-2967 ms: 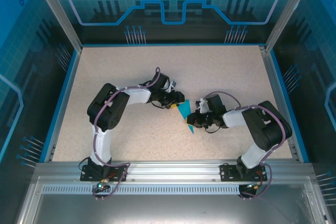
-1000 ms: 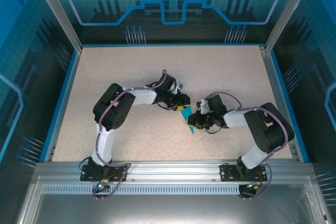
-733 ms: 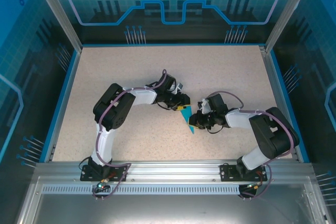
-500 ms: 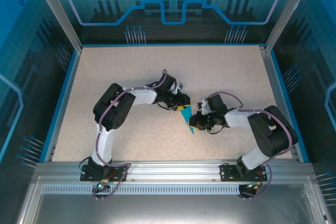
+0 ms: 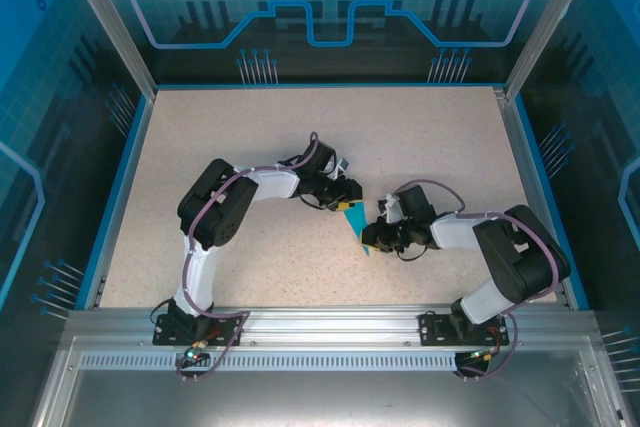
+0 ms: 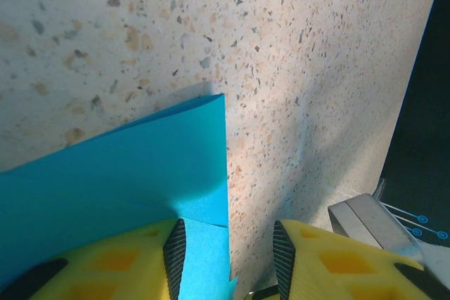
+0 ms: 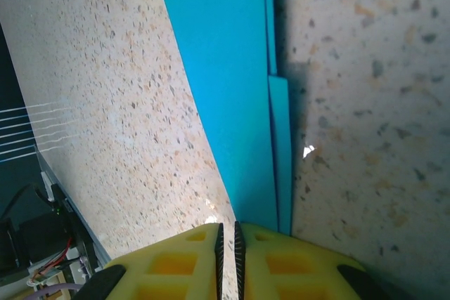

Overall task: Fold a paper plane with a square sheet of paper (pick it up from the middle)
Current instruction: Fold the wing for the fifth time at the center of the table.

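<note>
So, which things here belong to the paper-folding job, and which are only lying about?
Belongs to the job:
folded blue paper
left gripper
right gripper

Only surroundings:
speckled table
enclosure walls

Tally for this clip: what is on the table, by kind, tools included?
Blue paper: 1
Tools: 2, left tool and right tool
Total: 3
</note>
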You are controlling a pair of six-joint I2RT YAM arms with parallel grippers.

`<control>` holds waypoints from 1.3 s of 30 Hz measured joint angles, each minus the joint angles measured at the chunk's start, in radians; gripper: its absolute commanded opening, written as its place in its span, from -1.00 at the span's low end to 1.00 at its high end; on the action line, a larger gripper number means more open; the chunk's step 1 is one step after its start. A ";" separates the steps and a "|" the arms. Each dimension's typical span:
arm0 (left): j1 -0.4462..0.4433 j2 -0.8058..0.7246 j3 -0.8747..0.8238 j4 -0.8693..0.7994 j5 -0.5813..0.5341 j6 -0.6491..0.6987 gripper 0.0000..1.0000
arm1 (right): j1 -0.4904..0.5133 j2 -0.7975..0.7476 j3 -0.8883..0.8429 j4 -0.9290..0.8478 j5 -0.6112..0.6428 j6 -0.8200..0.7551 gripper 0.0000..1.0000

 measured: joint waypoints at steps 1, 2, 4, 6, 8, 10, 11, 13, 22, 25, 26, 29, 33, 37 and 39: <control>0.000 0.000 0.001 -0.002 0.000 0.000 -0.17 | 0.000 -0.006 -0.005 -0.003 0.000 -0.001 -0.68; 0.000 0.000 0.002 -0.003 0.000 0.000 -0.16 | 0.000 -0.013 -0.008 -0.008 0.000 -0.003 -0.68; 0.000 0.000 0.002 -0.003 0.000 0.000 -0.17 | 0.000 -0.022 -0.014 -0.018 0.000 -0.003 -0.68; 0.000 0.000 0.002 -0.003 0.000 0.000 -0.16 | 0.000 -0.031 -0.018 -0.029 0.000 -0.003 -0.67; 0.000 0.000 0.002 -0.003 0.000 0.000 -0.16 | 0.000 -0.040 -0.019 -0.047 0.003 -0.003 -0.67; 0.000 0.000 0.002 -0.003 0.000 0.002 -0.16 | 0.001 -0.051 -0.019 -0.066 0.005 -0.003 -0.66; 0.000 0.000 0.002 -0.003 0.000 0.002 -0.16 | 0.002 -0.058 -0.019 -0.076 0.007 -0.003 -0.66; 0.000 0.000 0.002 -0.003 0.000 0.003 -0.16 | 0.002 -0.071 -0.017 -0.092 0.007 -0.003 -0.67; 0.000 0.000 0.003 -0.006 0.000 0.005 -0.15 | 0.008 -0.071 0.105 -0.123 0.014 -0.002 -0.67; 0.000 0.000 0.003 -0.007 0.000 0.010 -0.15 | 0.008 -0.033 0.122 -0.095 0.014 0.006 -0.67; 0.000 0.000 0.003 -0.007 0.000 0.011 -0.16 | 0.008 -0.013 0.122 -0.085 0.013 0.010 -0.68; 0.000 0.000 0.004 -0.008 0.000 0.012 -0.16 | 0.012 0.045 0.121 -0.075 0.014 0.018 -0.68; 0.000 0.000 0.004 -0.010 0.001 0.018 -0.15 | 0.015 0.074 0.103 -0.058 0.014 0.019 -0.69; 0.000 0.000 0.004 -0.010 0.000 0.019 -0.16 | 0.015 0.063 0.077 -0.021 0.014 0.019 -0.69; 0.000 0.000 0.004 -0.010 0.000 0.019 -0.15 | 0.015 0.048 0.060 -0.016 0.014 0.019 -0.69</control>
